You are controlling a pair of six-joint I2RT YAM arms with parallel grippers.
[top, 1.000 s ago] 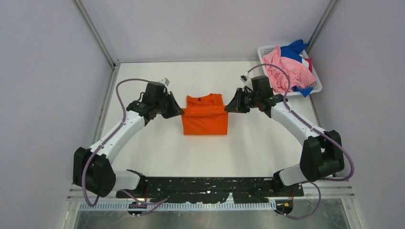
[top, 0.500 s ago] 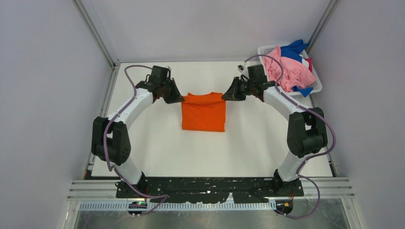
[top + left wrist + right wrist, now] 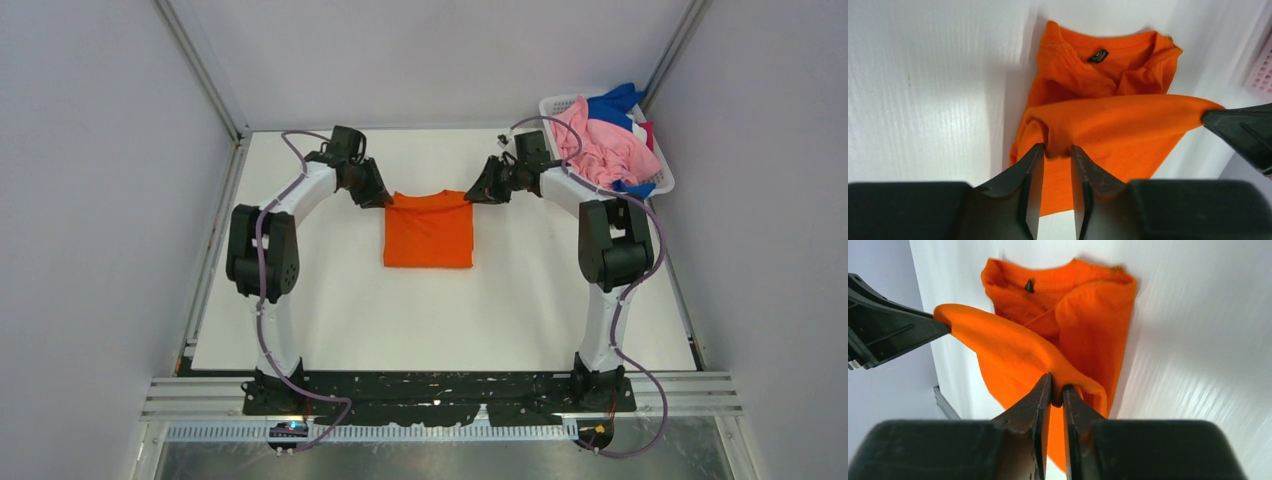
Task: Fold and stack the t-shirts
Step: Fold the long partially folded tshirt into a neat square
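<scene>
- The left gripper (image 3: 1057, 152) is opening to release the orange t-shirt (image 3: 428, 228), its fingers parting around a bunched corner of cloth right at their tips. The right gripper (image 3: 1057, 389) is starting to open at the opposite corner of the same edge.
- Between the two sets of tips the held edge runs as a taut, raised band (each wrist camera shows the other gripper at its far end). This tension probably keeps the lifted layer square while it is laid over the shirt's body.
- Just past the band, ahead of both tools, the collar with its dark label lies on the table (image 3: 330, 310). The rest of the shirt spreads flat beneath and behind the fingers.
- In the top view both arms are stretched far forward in mirrored poses. Their forearms angle inward, so the wrists meet the shirt's far corners from either side.
- A pink t-shirt (image 3: 600, 148) and a blue t-shirt (image 3: 612, 103) sit heaped in the white basket (image 3: 660, 186), just outboard of the right gripper. They are unfolded, so most of the task seems to remain.
</scene>
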